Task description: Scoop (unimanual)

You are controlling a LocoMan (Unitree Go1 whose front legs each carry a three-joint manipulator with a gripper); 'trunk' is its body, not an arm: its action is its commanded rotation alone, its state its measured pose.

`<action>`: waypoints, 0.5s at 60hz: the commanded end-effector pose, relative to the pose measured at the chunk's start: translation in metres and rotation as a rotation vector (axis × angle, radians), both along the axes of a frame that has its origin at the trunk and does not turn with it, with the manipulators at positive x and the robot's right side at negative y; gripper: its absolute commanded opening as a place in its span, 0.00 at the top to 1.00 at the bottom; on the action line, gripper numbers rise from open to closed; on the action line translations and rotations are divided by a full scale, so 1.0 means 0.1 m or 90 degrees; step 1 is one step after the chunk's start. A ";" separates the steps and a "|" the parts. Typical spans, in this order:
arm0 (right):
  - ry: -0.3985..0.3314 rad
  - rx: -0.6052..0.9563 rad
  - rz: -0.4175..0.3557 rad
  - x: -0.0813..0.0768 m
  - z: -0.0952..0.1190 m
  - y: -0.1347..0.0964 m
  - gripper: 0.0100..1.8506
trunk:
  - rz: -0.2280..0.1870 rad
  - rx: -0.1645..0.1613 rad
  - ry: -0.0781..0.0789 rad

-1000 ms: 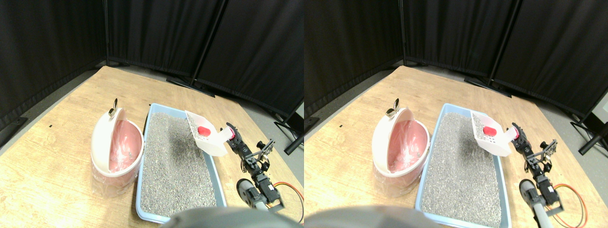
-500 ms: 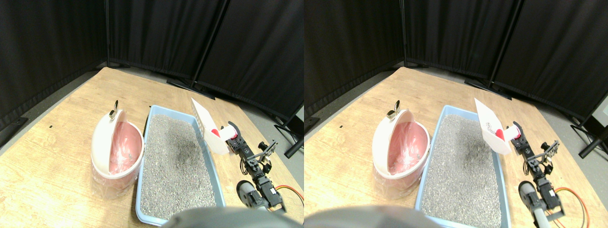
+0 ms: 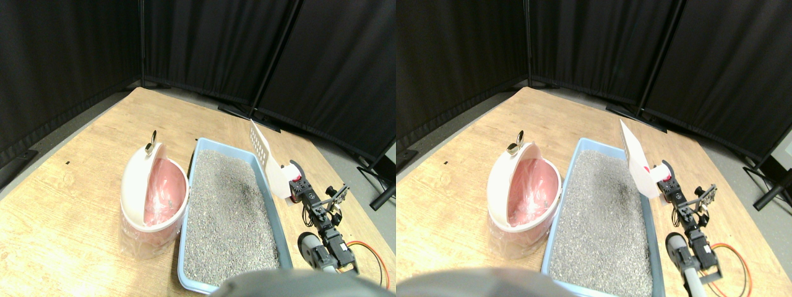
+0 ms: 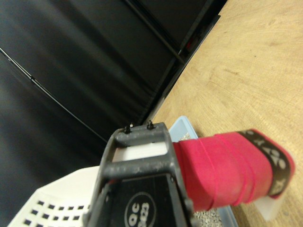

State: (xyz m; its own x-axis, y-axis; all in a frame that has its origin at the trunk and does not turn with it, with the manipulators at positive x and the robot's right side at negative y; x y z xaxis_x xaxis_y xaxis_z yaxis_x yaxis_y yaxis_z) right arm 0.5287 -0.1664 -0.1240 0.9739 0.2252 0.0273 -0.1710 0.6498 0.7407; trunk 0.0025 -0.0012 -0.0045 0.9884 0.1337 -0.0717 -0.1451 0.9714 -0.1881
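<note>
Tipped up since a second ago, the scoop (image 3: 267, 156) now stands nearly on edge, hiding its red piece. Left of the jaws sit the pink bin (image 3: 153, 198) and litter tray (image 3: 230, 207). The right gripper (image 3: 297, 185) is clamped on the red-wrapped handle (image 4: 227, 170). Carrying to the bin seems next, calling for a level scoop.

You see a white slotted scoop (image 3: 267, 159) with red-wrapped handle (image 4: 222, 169), pale-blue litter tray (image 3: 279, 226) of grey litter (image 3: 226, 216), pink-lined bin (image 3: 151, 198).

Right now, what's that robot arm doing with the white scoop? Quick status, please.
Right pincer on the scoop's red-wrapped handle. White scoop raised, tipped nearly upright over the blue litter tray's right rim. Pink bin open, left of tray. Nothing in the way.
</note>
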 end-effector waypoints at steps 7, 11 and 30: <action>-0.021 -0.017 0.008 -0.03 0.09 0.09 0.98 | 0.008 -0.004 -0.009; -0.021 -0.022 0.013 -0.03 0.10 0.10 0.98 | 0.010 -0.005 -0.009; -0.078 -0.156 0.032 -0.10 0.23 0.14 0.98 | 0.021 -0.012 -0.011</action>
